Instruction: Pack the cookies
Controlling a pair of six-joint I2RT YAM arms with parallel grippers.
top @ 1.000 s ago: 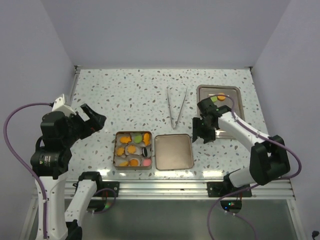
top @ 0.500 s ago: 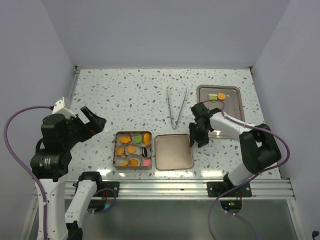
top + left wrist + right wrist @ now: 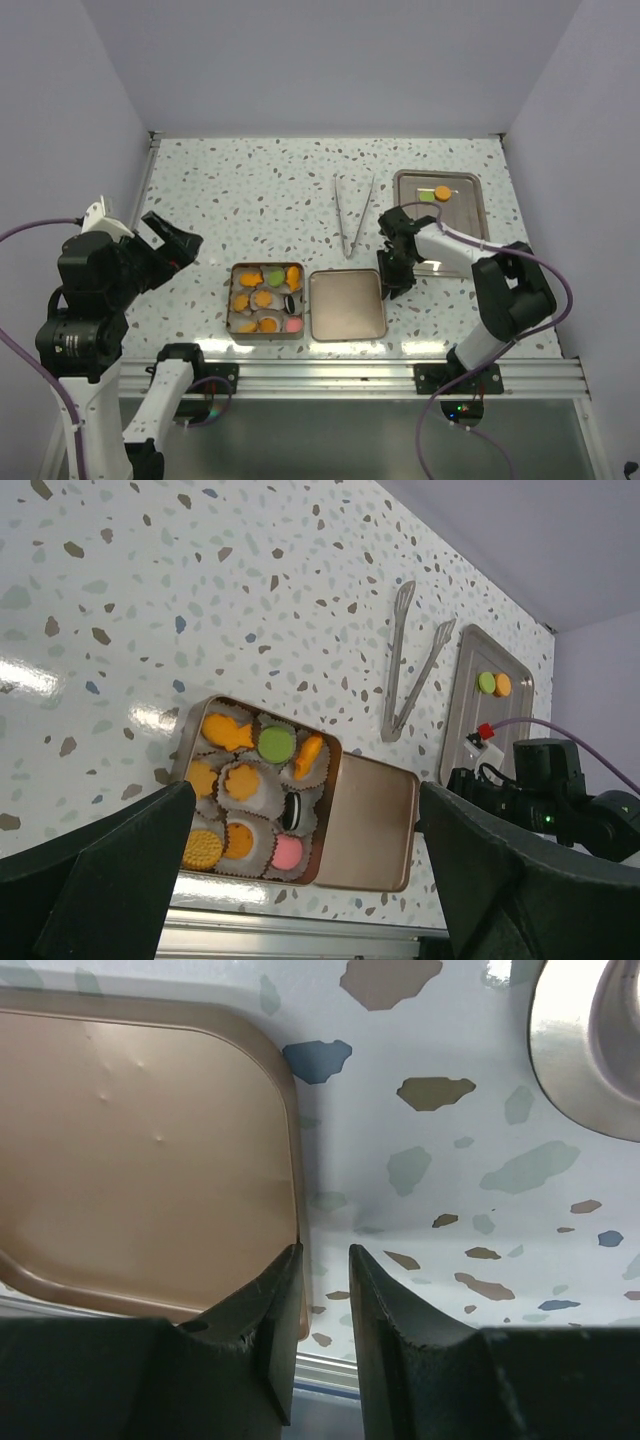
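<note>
Right wrist view is showing the right pincer point(image 3: 325, 1290) low over the worktop point(image 3: 450, 1210), its 2 fingers nearly together and straddling the right rim of the tin lid point(image 3: 150, 1140); whether they are pinching that rim or only bracketing it, I cannot tell. The cookies point(image 3: 277, 743) are mostly sitting in paper cups inside the open tin point(image 3: 196, 730), just left of the lid, while 2 are lying on the steel tray point(image 3: 465, 205) farther back. The left pincer point(image 3: 178, 243) is hanging released, well left of the tin.

Judging by this, the lid is being taken up. For a good grasp the fingers are needing the straight run of rim, not the rounded corner, seated deep before clenching, then a level lift so the lid is not sliding against the tin.
</note>
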